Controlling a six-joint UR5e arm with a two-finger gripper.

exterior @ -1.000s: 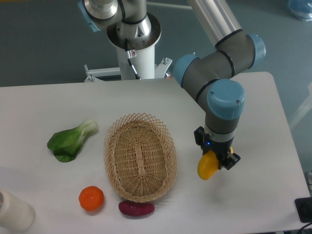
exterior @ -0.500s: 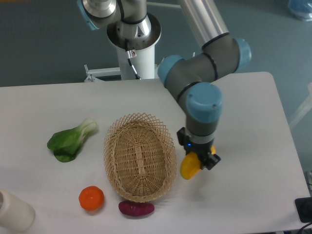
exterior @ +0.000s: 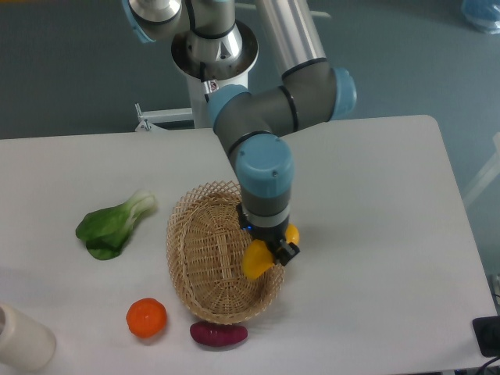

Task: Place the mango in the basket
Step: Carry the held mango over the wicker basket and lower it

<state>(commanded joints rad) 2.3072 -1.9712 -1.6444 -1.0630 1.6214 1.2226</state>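
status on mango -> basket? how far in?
Done: the mango is picked up, off the table and clamped in the hand. In hand: the arm holds it over the right side of the basket, its right end still outside the rim line. Left: lower it, open the hand and release; the basket interior shows nothing in it yet.

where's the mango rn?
In the camera view the mango is held in the gripper, over the right side of the basket, across its right rim and higher in the view than the purple-red vegetable.
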